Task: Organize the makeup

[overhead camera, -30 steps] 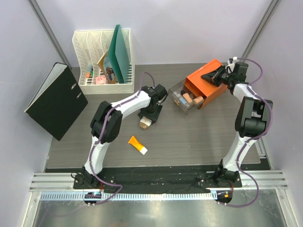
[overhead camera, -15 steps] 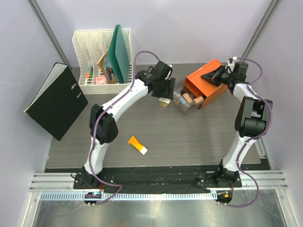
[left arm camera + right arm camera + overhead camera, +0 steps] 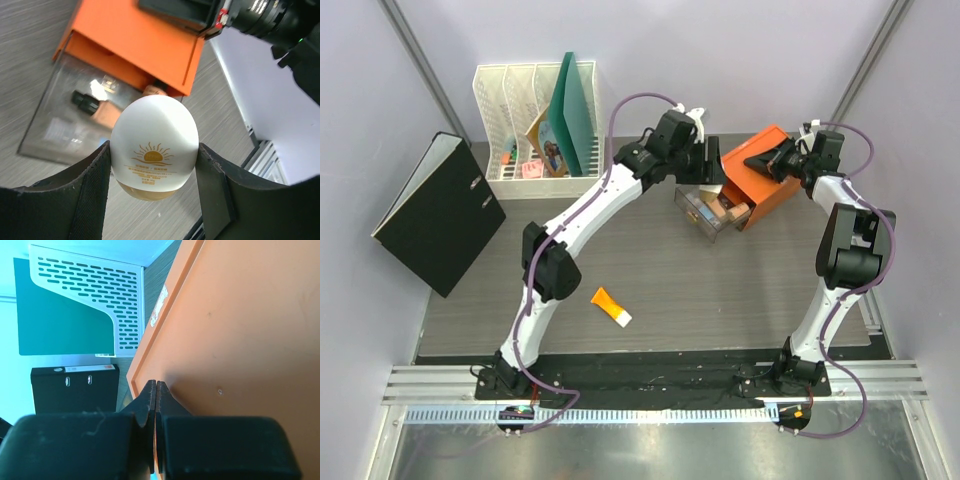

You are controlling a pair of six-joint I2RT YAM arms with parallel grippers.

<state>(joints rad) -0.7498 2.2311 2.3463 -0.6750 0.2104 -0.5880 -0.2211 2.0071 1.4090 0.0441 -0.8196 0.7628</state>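
Observation:
My left gripper (image 3: 154,151) is shut on the white oval compact (image 3: 154,140), which carries a gold sun print. It hangs above the open clear drawer (image 3: 55,127) of the orange drawer box (image 3: 760,185). Peach black-capped bottles (image 3: 100,109) lie in that drawer. In the top view the left gripper (image 3: 705,165) sits just left of the box. My right gripper (image 3: 156,386) is shut, its tips pressed on the box's orange top (image 3: 240,330). An orange white-capped tube (image 3: 611,307) lies on the table near the front.
A white file rack (image 3: 520,125) with a green folder (image 3: 575,105) stands at the back left. A black binder (image 3: 440,212) leans at the left edge. The grey table (image 3: 740,300) ends at a metal rail in front.
The left arm has lifted the compact off the middle of the table and carried it back and right, to above the open drawer. The right arm has not moved.

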